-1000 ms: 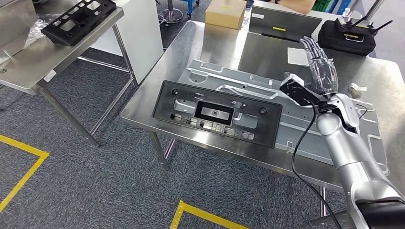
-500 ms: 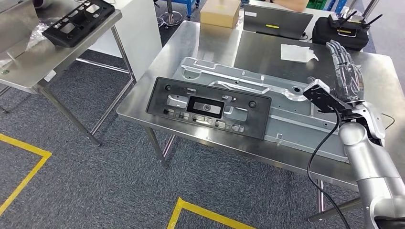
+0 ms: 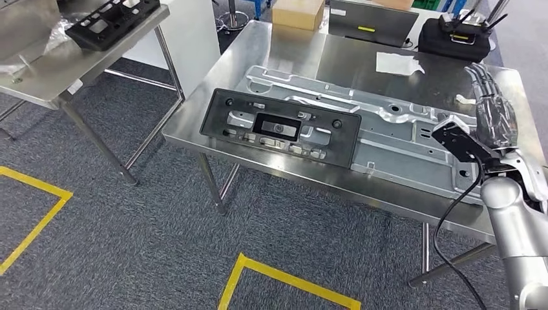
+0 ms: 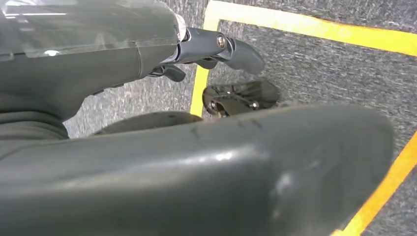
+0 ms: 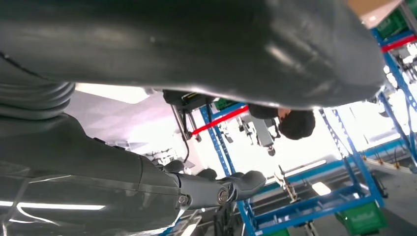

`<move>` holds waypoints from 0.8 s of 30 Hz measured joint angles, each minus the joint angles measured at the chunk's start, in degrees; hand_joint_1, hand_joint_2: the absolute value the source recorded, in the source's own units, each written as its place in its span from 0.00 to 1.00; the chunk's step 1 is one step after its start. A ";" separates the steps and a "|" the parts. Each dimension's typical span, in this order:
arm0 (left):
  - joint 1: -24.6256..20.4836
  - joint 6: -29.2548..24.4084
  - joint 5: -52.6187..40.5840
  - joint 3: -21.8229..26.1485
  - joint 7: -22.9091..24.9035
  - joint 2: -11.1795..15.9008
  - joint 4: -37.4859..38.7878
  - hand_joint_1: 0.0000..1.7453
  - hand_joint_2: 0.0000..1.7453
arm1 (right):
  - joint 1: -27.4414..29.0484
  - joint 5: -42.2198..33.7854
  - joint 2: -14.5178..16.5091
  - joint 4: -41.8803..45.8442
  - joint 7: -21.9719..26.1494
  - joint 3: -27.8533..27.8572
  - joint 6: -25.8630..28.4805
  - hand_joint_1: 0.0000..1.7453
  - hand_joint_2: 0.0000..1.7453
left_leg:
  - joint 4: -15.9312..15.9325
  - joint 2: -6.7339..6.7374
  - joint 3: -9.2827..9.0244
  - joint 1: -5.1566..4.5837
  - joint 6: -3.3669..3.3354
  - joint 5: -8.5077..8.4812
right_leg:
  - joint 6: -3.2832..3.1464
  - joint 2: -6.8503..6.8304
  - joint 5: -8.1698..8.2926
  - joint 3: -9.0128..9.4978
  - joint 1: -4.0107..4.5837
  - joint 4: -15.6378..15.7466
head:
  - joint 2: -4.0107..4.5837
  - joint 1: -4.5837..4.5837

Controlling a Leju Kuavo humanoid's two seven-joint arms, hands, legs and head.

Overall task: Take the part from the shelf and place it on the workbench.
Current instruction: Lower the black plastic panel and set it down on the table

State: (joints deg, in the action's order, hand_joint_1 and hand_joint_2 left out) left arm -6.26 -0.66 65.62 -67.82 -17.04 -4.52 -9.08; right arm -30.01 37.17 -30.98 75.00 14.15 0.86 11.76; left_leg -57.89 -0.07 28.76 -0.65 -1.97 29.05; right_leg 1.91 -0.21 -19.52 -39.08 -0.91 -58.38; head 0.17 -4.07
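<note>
The black rectangular part point(image 3: 279, 128) lies flat on the steel workbench point(image 3: 271, 48), across the near end of a silver stamped metal plate point(image 3: 388, 129). My right hand point(image 3: 494, 106) hovers over the bench's right side, well clear of the part, with its fingers stretched out and holding nothing. In the right wrist view the same hand point(image 5: 216, 189) has nothing in it. My left hand point(image 4: 216, 49) hangs over the grey floor with its fingers extended, holding nothing.
A second black part point(image 3: 110, 19) rests on a steel side table point(image 3: 58, 64) at the far left. At the back of the bench stand a cardboard box point(image 3: 298, 13), a grey case point(image 3: 369, 19), a black bag point(image 3: 459, 39) and white paper point(image 3: 397, 62). Yellow tape point(image 3: 278, 279) marks the floor.
The camera has shifted. Relative to the part, my right hand has drawn back to the right, away from it; the part stays flat on the bench.
</note>
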 joint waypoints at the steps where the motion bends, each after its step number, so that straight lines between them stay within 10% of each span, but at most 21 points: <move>1: -0.09 -0.01 -0.10 -0.05 0.07 -0.08 0.00 0.00 0.00 | 0.13 -0.06 -0.45 0.01 0.00 0.18 -0.33 0.00 0.00 | 0.48 0.06 0.33 0.03 -0.49 -0.86 | 0.29 0.04 -0.63 -0.31 -0.08 -0.23 | 0.00 0.01; 6: -0.20 -0.05 -0.33 -0.09 0.28 -0.33 0.01 0.00 0.00 | 0.59 -0.36 -1.85 -0.03 0.01 1.00 -0.86 0.00 0.00 | 1.23 0.40 4.27 0.24 -1.25 -4.88 | 1.41 0.21 -11.66 -3.84 -0.39 -14.47 | 0.01 0.01; 8: -0.20 -0.04 -0.34 -0.09 0.33 -0.41 0.01 0.00 0.00 | 0.85 -0.37 -2.00 -0.04 0.01 1.04 -0.87 0.00 0.00 | 1.02 0.48 6.02 0.27 -1.05 -6.08 | 1.69 0.19 -10.04 -1.89 -0.49 -15.54 | 0.01 0.00; 10: -0.24 -0.03 -0.38 -0.10 0.38 -0.50 0.01 0.00 0.00 | 0.88 -0.38 -2.27 -0.03 0.01 1.17 -0.87 0.00 0.00 | 0.44 0.49 7.58 0.26 -0.65 -7.01 | 1.72 0.15 -8.15 4.04 -0.57 -8.65 | 0.00 0.00; 13: -0.43 0.04 -0.51 -0.15 0.47 -0.63 -0.01 0.00 0.00 | 1.08 -0.66 -2.85 0.02 0.12 1.49 -1.00 0.00 0.00 | -0.39 0.40 8.81 0.11 0.25 -8.09 | 0.63 0.30 -9.87 10.26 -0.10 0.70 | -0.01 -0.02; 16: -0.40 0.13 -0.51 -0.30 0.56 -0.66 0.00 0.00 0.00 | 1.19 -1.21 -3.14 -0.07 0.39 1.57 -1.57 0.00 0.00 | -0.87 0.28 9.42 0.21 1.22 -8.20 | -0.91 0.14 -8.90 9.55 -0.12 1.15 | 0.01 -0.02; 21: -0.27 0.13 -0.44 -0.79 0.28 -0.66 0.01 0.00 0.00 | 1.78 -1.55 -3.15 -0.09 0.90 1.53 -1.45 0.00 0.00 | -15.24 0.13 13.40 0.77 2.38 2.78 | -2.12 -0.07 -5.76 6.01 -0.24 1.23 | 0.01 -0.04; 24: -0.11 0.09 -0.36 -1.03 -0.08 -0.66 0.01 0.00 0.00 | 4.14 -2.02 -3.23 0.58 1.09 1.66 -0.86 0.00 0.00 | -14.51 0.12 9.53 0.91 2.36 0.17 | -1.68 -0.13 -4.04 3.70 -0.19 1.00 | 0.01 -0.03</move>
State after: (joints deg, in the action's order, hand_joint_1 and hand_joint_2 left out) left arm -6.37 -0.57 65.26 -68.86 -17.12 -5.18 -9.07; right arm -25.87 35.16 -34.21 75.58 15.25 2.51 10.90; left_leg -72.40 0.06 38.30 0.26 0.39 29.21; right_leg 0.22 -0.34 -23.56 -35.38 -1.11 -57.38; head 0.17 -4.10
